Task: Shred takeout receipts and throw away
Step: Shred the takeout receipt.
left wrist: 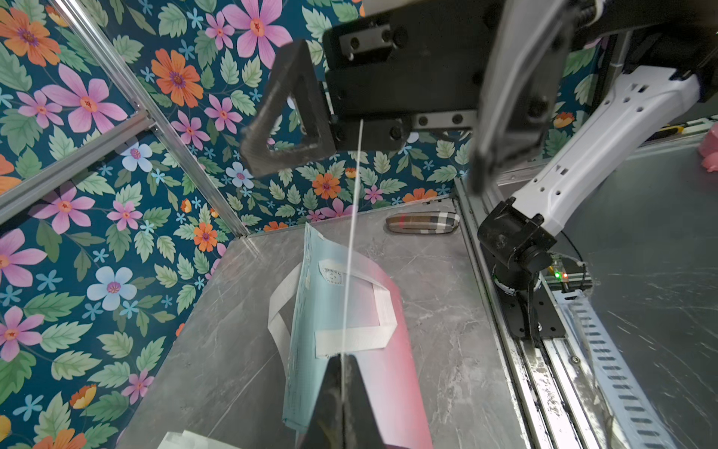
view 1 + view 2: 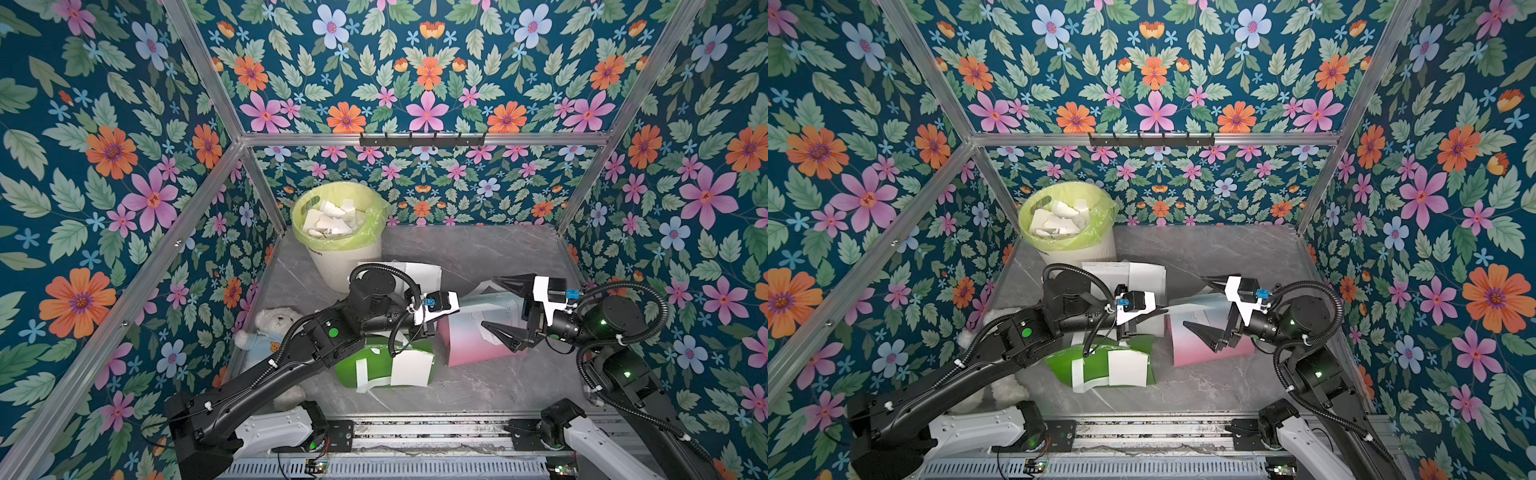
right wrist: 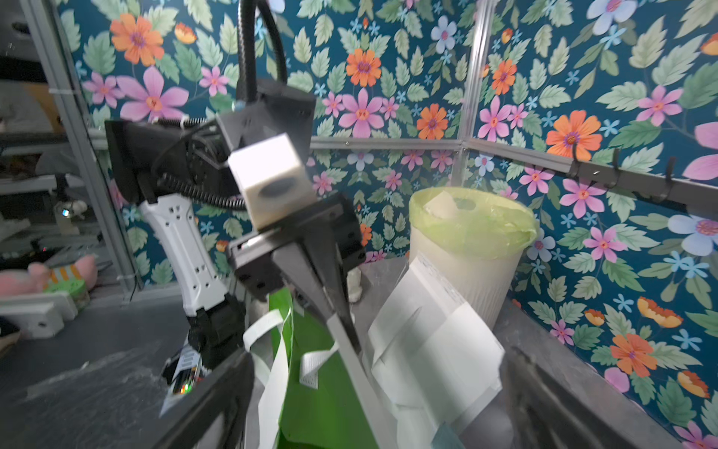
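Above the pink bag (image 2: 465,345), left gripper (image 3: 344,326) pinches a receipt (image 3: 359,373); right gripper (image 2: 488,302) gapes empty. Tearing step, likely: right must next grip the sheet.

Bin (image 2: 345,257) back-left on bench (image 2: 478,253), paper scraps (image 2: 328,220) in it. Rear bag (image 2: 428,272) just before bin; front bag (image 2: 349,370) nearer, receipt (image 2: 411,370) on it; right bag (image 2: 465,336) beside. Teddy bear (image 2: 270,328) far left.

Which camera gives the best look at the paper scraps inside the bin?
Either top view: both look down into the green-lined bin, showing the white paper scraps piled inside. The right wrist view sees the bin from the side, with barely a scrap above its rim. The left wrist view misses it.
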Controlling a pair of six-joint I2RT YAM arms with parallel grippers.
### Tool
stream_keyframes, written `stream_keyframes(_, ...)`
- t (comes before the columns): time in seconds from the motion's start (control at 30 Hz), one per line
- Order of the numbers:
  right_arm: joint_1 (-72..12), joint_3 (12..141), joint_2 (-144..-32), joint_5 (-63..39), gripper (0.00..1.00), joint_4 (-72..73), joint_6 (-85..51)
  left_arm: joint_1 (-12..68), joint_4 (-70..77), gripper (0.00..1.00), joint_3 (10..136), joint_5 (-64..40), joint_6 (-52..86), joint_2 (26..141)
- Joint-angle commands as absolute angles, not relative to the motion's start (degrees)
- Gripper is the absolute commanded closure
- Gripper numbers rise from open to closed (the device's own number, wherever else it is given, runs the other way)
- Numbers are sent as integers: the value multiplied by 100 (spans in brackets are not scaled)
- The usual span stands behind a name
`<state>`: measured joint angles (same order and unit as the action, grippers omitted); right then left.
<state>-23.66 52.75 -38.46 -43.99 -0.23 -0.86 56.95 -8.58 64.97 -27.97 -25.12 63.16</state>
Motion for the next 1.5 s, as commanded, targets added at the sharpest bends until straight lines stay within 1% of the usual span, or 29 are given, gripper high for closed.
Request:
stream_keyframes(0.0,-2373,5780,-4160,-4379,1,-445,-493,5690,-409,100,6454,-3031,-2418,6273)
stream_keyframes(0.07,-2369,6002,-4429,-4753,1,-455,-809,5695,-169,100,6390,-3001,-2361,6263)
stream_keyframes(0.13,-2373,6148,-4663,-5103,5,-345,-1109,5685,28,100,6379,-3009,-2312,6313)
stream_keyframes(0.2,-2373,6225,-4890,-5306,13,-127,-1455,5686,128,100,6433,-3034,-2312,6413)
stream_keyframes(0.37,-2370,6195,-5019,-5694,20,241,-1673,5601,201,100,6647,-3023,-2227,6678)
stream_keyframes(0.5,-2371,6037,-4857,-5652,22,447,-1628,5535,309,100,6684,-3034,-2117,6732)
stream_keyframes(0.57,-2370,5979,-4778,-5602,22,428,-1522,5524,334,100,6685,-3019,-2097,6734)
stream_keyframes(0.63,-2373,5918,-4680,-5374,19,349,-1382,5520,343,100,6685,-2987,-2067,6726)
stream_keyframes(0.73,-2369,5846,-4623,-5121,19,369,-1310,5520,361,100,6682,-3129,-2040,6718)
stream_keyframes(0.87,-2373,5843,-4676,-5075,20,482,-1353,5520,356,100,6702,-3234,-1999,6732)
stream_keyframes(1.07,-2368,5801,-4672,-4896,29,548,-1307,5519,276,100,6794,-3257,-1969,6783)
stream_keyframes(1.27,-2379,5775,-4688,-4878,33,696,-1352,5513,242,100,6869,-3322,-1925,6837)
stream_keyframes(1.37,-2379,5775,-4737,-4896,38,725,-1393,5520,220,100,6889,-3366,-1925,6855)
stream_keyframes(1.47,-2390,5783,-4785,-4970,45,826,-1467,5520,212,100,6898,-3340,-1936,6887)
